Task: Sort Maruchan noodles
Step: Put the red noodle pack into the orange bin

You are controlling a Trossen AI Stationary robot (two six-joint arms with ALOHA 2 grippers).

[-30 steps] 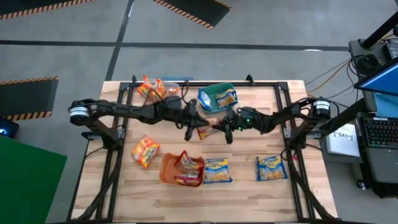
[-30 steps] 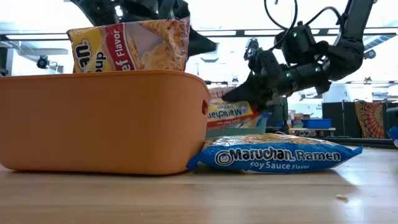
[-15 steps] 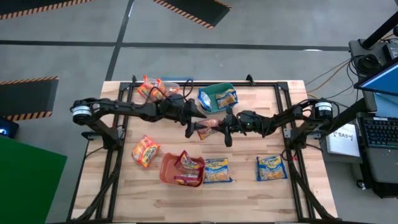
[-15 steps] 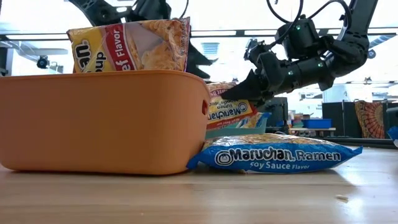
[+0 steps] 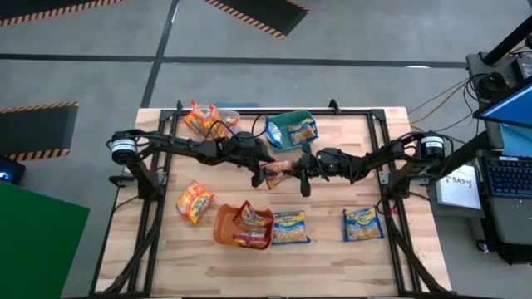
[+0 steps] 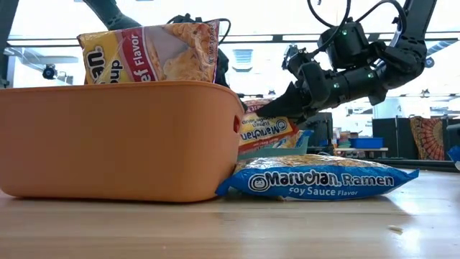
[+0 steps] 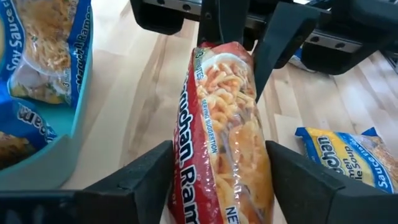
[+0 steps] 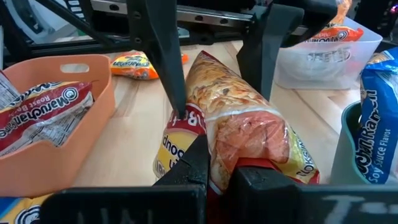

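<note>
While the right gripper [image 5: 293, 169] pinches it, the red packet [image 5: 275, 172] spans toward the spread left gripper [image 5: 259, 171]

Beside the orange tub [image 6: 115, 140] lies a blue packet [image 6: 316, 180] lettered in white. Inside the orange tub stands a red-banded yellow packet [image 6: 151, 52]. Behind it, a teal tub [image 5: 287, 124] holds blue packets.

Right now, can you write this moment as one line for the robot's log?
stage: handover | right gripper: shut on red noodle packet | left gripper: open around it | orange tub: holds red packets
</note>
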